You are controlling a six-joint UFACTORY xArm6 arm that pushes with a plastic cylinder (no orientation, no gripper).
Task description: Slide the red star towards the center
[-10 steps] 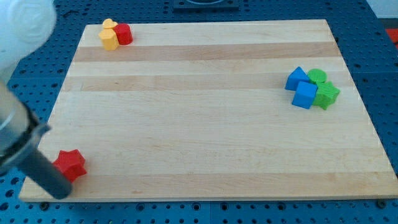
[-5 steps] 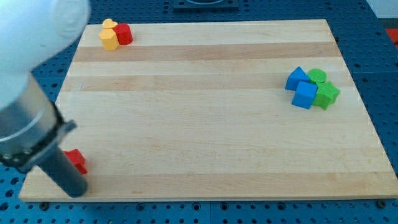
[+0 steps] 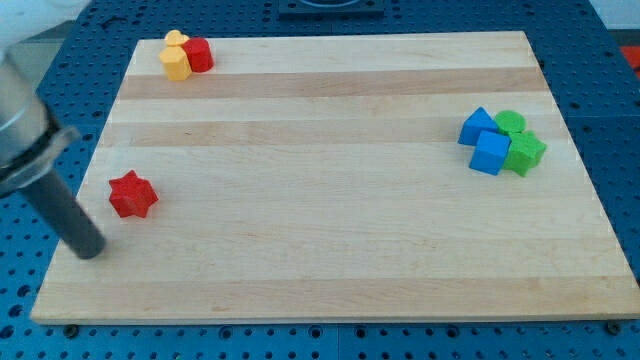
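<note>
No writing or containers show on the wooden board [image 3: 330,230]. The red star [image 3: 132,194] lies at the frame's left, well left of centre. My tip [image 3: 90,249], a plain rod without jaws, sits just lower left of it, apart.

Between my tip [image 3: 90,250] and the counter [image 3: 330,250] centre only the red star [image 3: 132,194] stands nearby.

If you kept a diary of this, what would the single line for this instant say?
tip lower-left of red star, apart | star near board's left edge, not yet centre | other blocks untouched
</note>
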